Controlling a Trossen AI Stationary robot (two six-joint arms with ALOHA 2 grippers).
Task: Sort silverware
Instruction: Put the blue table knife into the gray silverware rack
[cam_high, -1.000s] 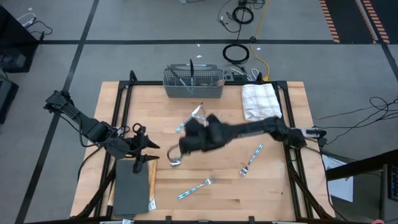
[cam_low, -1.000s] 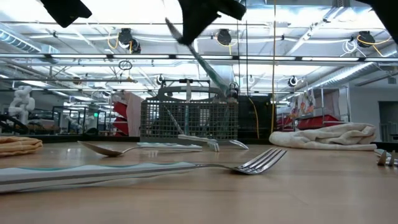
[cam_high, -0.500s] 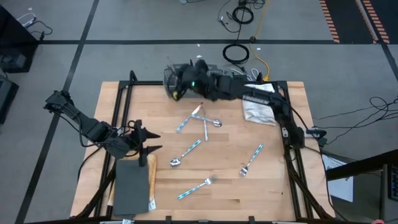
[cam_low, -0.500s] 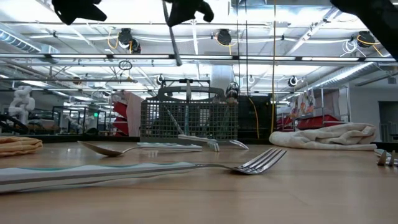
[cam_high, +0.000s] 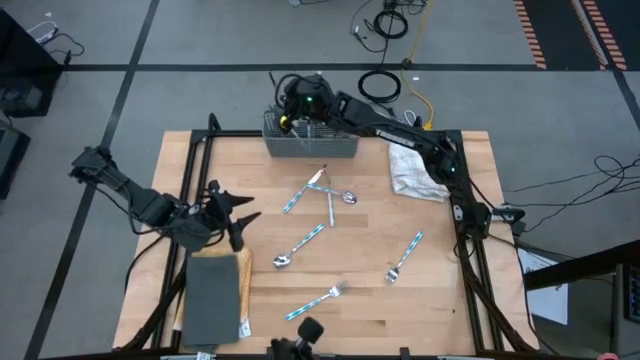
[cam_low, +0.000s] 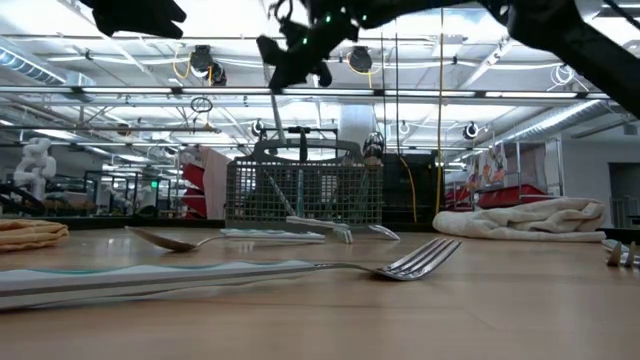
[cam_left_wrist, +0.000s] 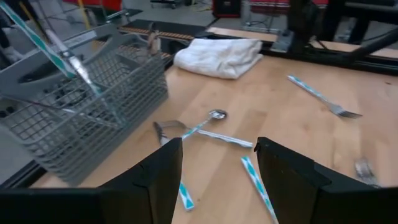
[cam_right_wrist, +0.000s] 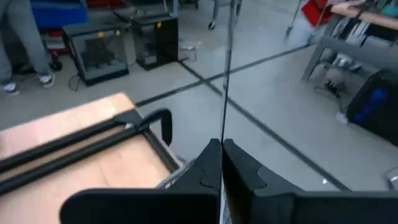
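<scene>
My right gripper (cam_high: 293, 104) hangs over the left end of the grey mesh basket (cam_high: 310, 148) at the table's far edge, shut on a thin piece of silverware (cam_low: 274, 115). Which kind of piece it is, I cannot tell. Other pieces stand in the basket, one leaning with its blue-and-white handle (cam_left_wrist: 37, 31) up. Several forks and spoons lie flat on the wood: a cluster (cam_high: 322, 195) mid-table, a spoon (cam_high: 300, 245), a fork (cam_high: 405, 257) and another fork (cam_high: 315, 300). My left gripper (cam_high: 232, 212) waits open above the table's left side. My right gripper pinches the thin piece between its shut fingertips (cam_right_wrist: 211, 155), reaching out nearly level. The piece (cam_right_wrist: 225, 74) runs upright across the fingertips, seen edge-on. It hangs upright below the gripper (cam_low: 285, 58), lifted clear of the table, with its lower end (cam_low: 279, 155) above the basket's rim.
A crumpled white towel (cam_high: 415, 165) lies right of the basket. A dark grey mat (cam_high: 210, 300) with a wooden strip beside it sits at the near left corner. A black object (cam_high: 300, 335) stands at the near edge. Bare wood shows between the loose pieces.
My right gripper has carried the piece from above mid-table up and toward the far edge, to over the basket's left end. The piece has swung from slanting to hanging upright and has been raised to above the basket's rim. My left gripper has shifted a little toward the far edge.
</scene>
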